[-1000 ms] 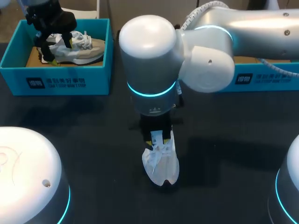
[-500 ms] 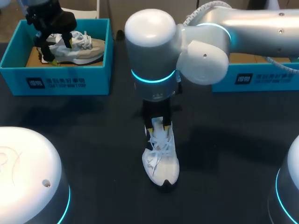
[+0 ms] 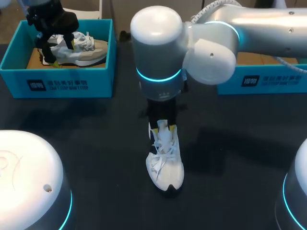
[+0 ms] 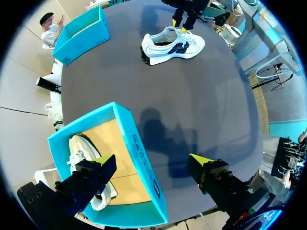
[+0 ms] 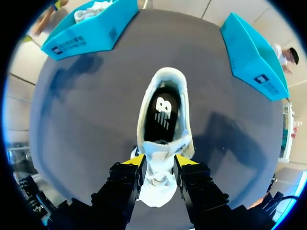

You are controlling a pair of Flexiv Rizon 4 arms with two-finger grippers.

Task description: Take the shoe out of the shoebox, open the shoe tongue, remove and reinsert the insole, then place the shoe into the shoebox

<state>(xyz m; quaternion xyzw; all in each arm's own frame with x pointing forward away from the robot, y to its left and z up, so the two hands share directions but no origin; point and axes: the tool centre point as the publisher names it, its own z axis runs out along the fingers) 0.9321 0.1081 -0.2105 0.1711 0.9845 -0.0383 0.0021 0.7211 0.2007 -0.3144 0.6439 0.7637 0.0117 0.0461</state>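
Observation:
A white shoe point(image 3: 166, 165) stands on the dark table at the centre, toe toward me, laces showing. My right gripper point(image 3: 162, 127) comes down on it from above, and its heel is hidden under the arm. Seen from the right wrist, the right gripper point(image 5: 159, 162) is shut on the shoe's tongue point(image 5: 160, 149); ahead of it lies the black insole point(image 5: 162, 115) in the shoe's opening. My left gripper point(image 3: 53, 42) hangs over the left teal shoebox point(image 3: 57, 81), which holds a grey-white shoe point(image 3: 84, 50). The left gripper point(image 4: 152, 164) stands open astride the box wall point(image 4: 141, 158).
A second teal shoebox point(image 3: 261, 79) stands at the back right, partly behind my right arm. In the left wrist view it shows far off as an open box point(image 4: 79, 33) beyond the white shoe point(image 4: 172, 45). Bare dark table surrounds the shoe.
My right gripper has drawn back along the shoe away from the toe, holding the tongue, so the laces now show. The left arm has not moved.

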